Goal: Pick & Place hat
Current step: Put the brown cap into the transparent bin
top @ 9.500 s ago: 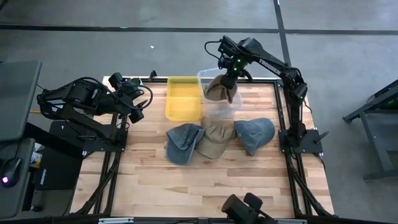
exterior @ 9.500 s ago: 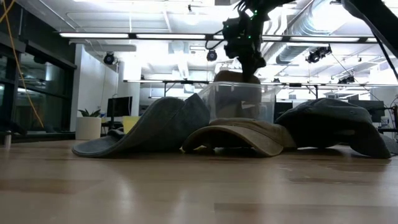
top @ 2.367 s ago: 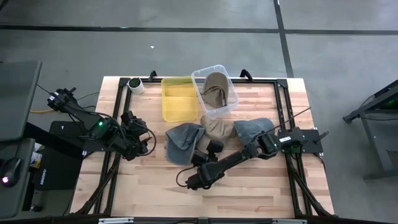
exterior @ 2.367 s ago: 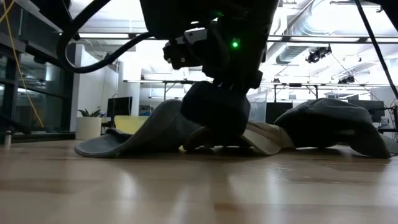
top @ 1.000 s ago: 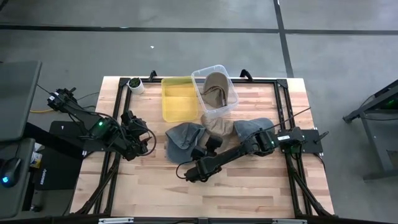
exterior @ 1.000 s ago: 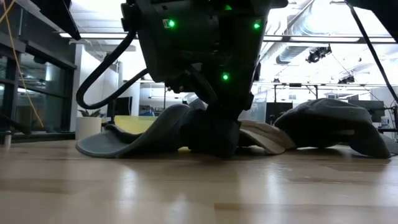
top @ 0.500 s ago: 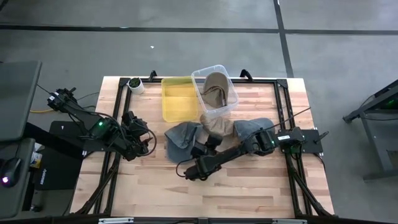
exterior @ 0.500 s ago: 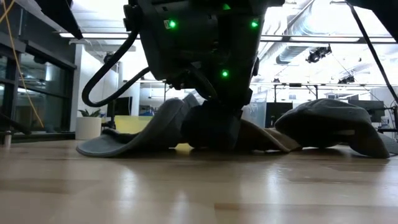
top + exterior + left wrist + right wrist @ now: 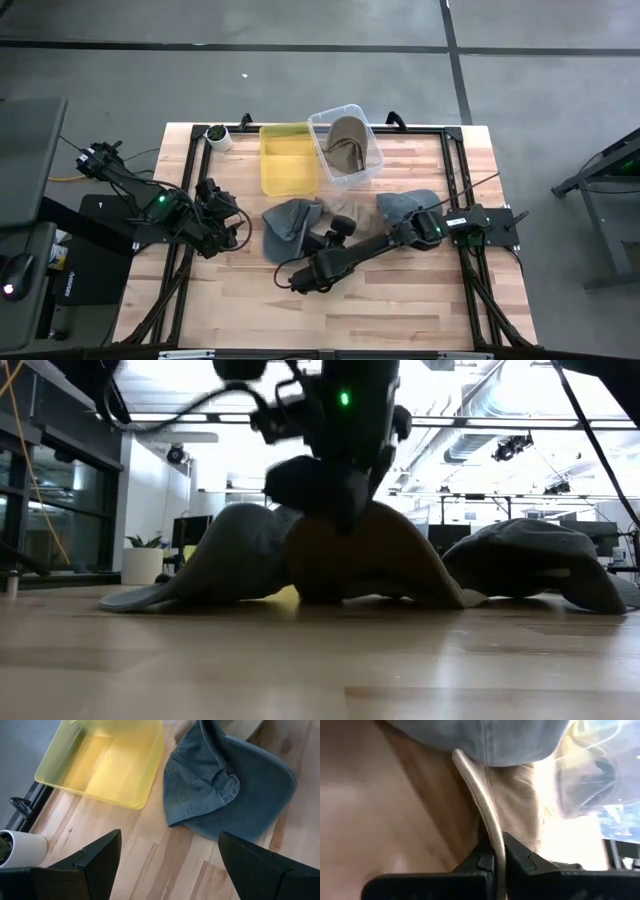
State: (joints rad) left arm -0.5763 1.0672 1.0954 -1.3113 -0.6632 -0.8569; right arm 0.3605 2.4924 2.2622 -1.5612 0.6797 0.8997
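Four hats (image 9: 287,226) — two blue, two tan (one binned) — two bins (image 9: 288,160), one cup (image 9: 216,136).

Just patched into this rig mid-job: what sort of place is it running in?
Probably an open lab or industrial workspace: bare grey concrete floor around the wooden table, and in the low view exposed ceiling ducting with strip lights over workbenches.

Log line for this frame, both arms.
right gripper: shut on tan hat brim, hat tilted up | left gripper: open, idle near yellow bin

1 hat (image 9: 345,146) inside right bin (image 9: 322,126)
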